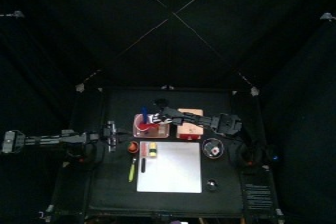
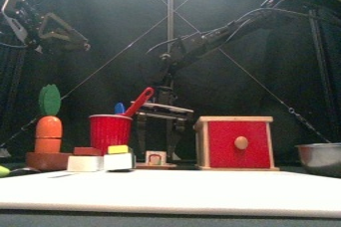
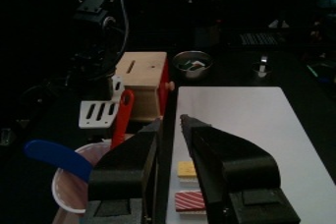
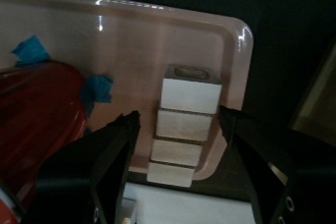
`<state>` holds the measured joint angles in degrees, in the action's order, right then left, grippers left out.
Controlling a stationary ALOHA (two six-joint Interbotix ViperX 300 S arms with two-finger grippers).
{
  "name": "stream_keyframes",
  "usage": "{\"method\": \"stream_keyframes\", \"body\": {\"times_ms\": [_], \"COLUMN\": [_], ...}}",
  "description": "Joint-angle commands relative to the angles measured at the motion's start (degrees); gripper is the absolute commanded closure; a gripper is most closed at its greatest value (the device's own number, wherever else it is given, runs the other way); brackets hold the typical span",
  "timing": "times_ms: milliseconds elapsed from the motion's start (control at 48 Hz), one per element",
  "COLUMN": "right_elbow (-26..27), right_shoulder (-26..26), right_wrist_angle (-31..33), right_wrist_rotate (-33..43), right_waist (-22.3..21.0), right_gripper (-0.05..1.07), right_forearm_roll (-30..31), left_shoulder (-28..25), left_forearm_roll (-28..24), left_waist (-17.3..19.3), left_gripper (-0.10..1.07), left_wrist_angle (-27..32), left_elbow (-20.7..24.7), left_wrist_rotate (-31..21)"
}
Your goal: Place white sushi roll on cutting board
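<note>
Looking down thru the R wrist cam: right tool [image 4: 180,118] hangs w/ jaws spread about as wide as they go and nothing in them. One jaw stands either side of the white sushi roll [image 4: 184,130], not touching it as far as I can tell. From here the roll reads as a short row of white segments. It lies on the tan-pink board [image 4: 157,41], near that board's edge, w/ the red cup [image 4: 39,120] close by on the same board; a blue bit sticks out of the cup.

From overhead the R arm reaches across the desk [image 1: 98,194] past the middle, tool [image 1: 157,120] over the pink board at the back. Red box [image 1: 192,118] sits just beside it.

Cutting board [image 1: 168,169] lies flat at the desk's front, apart from the roll. A small yellowish piece [image 1: 152,150] sits by its back left corner, and a metal bowl [image 1: 213,149] is near its back right corner.

L arm rests on the left side. Left tool [image 3: 174,135] points over the cutting board [image 3: 250,140] w/ only a narrow gap between the jaws, empty.
</note>
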<state>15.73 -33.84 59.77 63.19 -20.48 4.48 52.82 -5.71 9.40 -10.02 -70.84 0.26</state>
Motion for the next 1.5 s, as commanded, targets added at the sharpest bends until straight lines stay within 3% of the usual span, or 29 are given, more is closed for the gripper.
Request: {"method": "stream_keyframes", "body": {"times_ms": [0, 667, 958, 1104, 1479], "right_elbow": [0.4, -0.1, 0.0, 0.4, 1.4], "right_shoulder": [1.4, 1.1, 1.1, 1.4, 8.3], "right_wrist_angle": [-0.4, -0.4, -0.9, -0.8, 1.7], "right_wrist_rotate": [0.1, 0.0, -0.2, -0.4, -1.1], "right_waist": [0.1, 0.4, 0.5, 0.6, 0.4], "right_gripper": [0.08, 0.09, 0.32, 0.33, 0.33], "right_forearm_roll": [0.2, 0.4, 0.5, 0.6, 1.7], "left_shoulder": [-0.1, -0.1, -0.1, -0.1, -0.1], "left_forearm_roll": [-0.2, -0.5, -0.5, -0.5, -0.4], "left_waist": [0.2, 0.4, 0.7, 0.7, 0.7], "left_gripper": [0.31, 0.31, 0.31, 0.31, 0.31], "left_wrist_angle": [-0.4, 0.0, 0.0, 0.0, 0.8], "left_elbow": [1.5, 1.8, 1.9, 2.0, 2.9], "left_wrist_rotate": [0.1, 0.1, 0.1, 0.1, -0.1]}}
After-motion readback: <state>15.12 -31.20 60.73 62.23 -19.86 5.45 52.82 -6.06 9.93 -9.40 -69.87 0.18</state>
